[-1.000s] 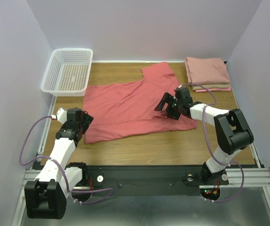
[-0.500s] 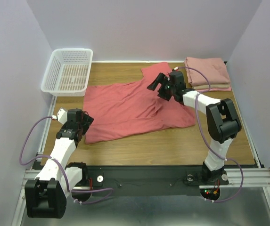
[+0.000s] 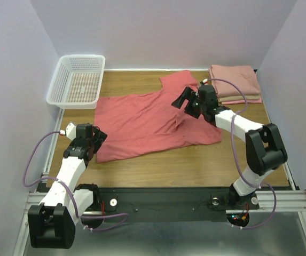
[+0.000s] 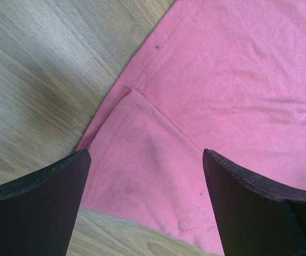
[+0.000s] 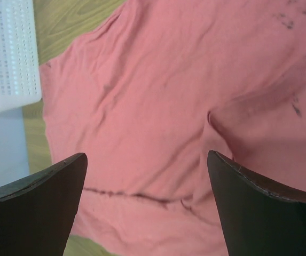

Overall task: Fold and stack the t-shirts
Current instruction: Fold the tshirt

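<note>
The red shirt (image 3: 142, 125) lies spread open on the worktop (image 3: 195, 168) (front or back up, I cannot tell). Its long axis runs crosswise from the left hand (image 3: 97, 140) to the right hand (image 3: 183, 104), slanting a little toward the far side at the right hand's end. One flap, seemingly a sleeve, points away past the right hand toward the back wall. The cloth is rumpled, with a ridge of folds just beneath the right hand.

The left hand sits at the shirt's near-left corner, its fingers (image 4: 35, 205) spread wide with nothing held. From its wrist, the stitched corner lies straight ahead and below the gap, one edge turned over on itself, with bare wood off to the left finger's side (whether the tips touch the cloth is unclear).

The right hand is above the shirt's far-right part, also spread wide and empty. From its wrist, red cloth fills the space ahead between the fingers (image 5: 259, 208), with a dark crease line running across near them.

The folded shirts (image 3: 235, 82), pink on top of a paler one, are stacked beyond the right hand on its outer side, apart from the red shirt. A white basket (image 3: 78, 80) stands well beyond the left hand, its near-right corner meeting the shirt's far-left edge.
</note>
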Robot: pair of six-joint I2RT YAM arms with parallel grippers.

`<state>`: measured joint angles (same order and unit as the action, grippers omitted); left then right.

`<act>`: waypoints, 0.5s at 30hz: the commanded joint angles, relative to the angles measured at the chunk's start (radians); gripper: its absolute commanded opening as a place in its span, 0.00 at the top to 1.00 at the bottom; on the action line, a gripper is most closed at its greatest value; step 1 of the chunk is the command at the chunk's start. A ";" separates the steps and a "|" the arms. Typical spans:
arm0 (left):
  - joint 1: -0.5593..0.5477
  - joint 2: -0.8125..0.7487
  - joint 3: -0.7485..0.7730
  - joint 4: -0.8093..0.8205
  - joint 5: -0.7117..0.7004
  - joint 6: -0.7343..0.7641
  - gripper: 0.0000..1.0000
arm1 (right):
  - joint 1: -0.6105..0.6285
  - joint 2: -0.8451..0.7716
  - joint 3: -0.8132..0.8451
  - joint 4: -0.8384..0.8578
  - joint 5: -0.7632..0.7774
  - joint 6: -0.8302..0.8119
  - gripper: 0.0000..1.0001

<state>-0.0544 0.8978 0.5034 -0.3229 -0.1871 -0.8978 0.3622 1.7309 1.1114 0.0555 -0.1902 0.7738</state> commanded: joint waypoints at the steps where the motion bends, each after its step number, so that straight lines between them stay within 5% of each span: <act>1: 0.005 -0.025 -0.006 0.024 0.020 0.014 0.01 | 0.020 -0.096 -0.088 -0.002 0.031 -0.047 0.00; 15: 0.005 -0.076 -0.006 -0.004 -0.006 0.023 0.01 | 0.126 0.030 -0.061 -0.006 0.095 -0.016 0.00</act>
<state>-0.0544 0.8429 0.5034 -0.3290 -0.1738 -0.8940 0.4736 1.7649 1.0019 0.0288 -0.1341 0.7559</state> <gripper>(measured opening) 0.985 0.998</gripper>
